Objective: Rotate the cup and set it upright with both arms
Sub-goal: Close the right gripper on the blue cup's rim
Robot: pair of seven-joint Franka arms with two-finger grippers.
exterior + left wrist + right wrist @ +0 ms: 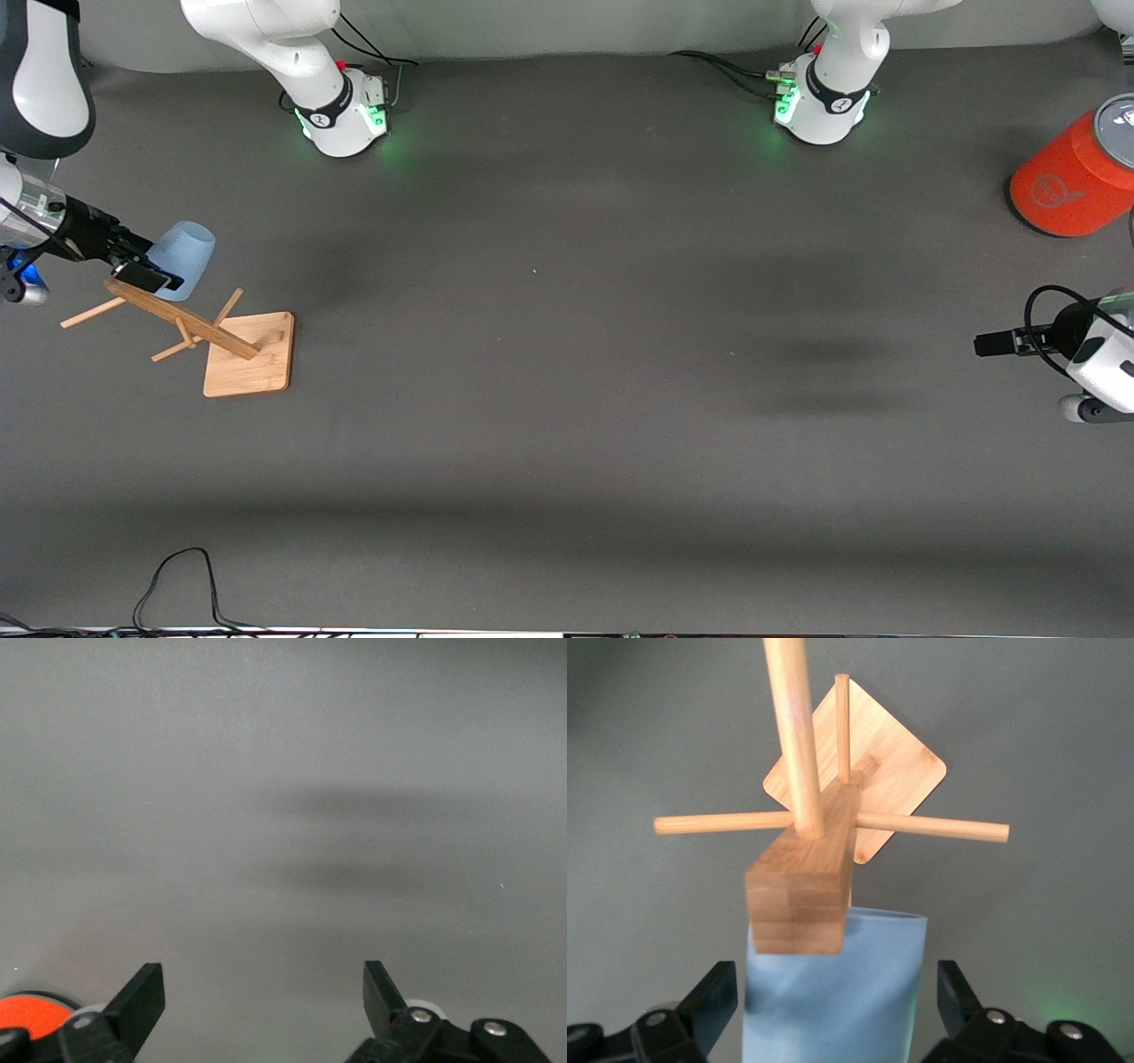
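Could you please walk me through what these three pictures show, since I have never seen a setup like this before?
These are two white robot arms bolted to a grey table, each ending in a black two-finger gripper.

The large picture looks down from a camera facing the robots. The other two come from small cameras on each arm's wrist, looking past its own fingers.

The right gripper is at the right arm's end of the table, over a wooden rack with pegs on a square base. Its fingers stand either side of a pale blue cup, which hangs on the rack; they look spread, and a firm grip cannot be confirmed.

The left gripper waits at its own end, open and empty. An orange cylinder with a grey lid stands there too.
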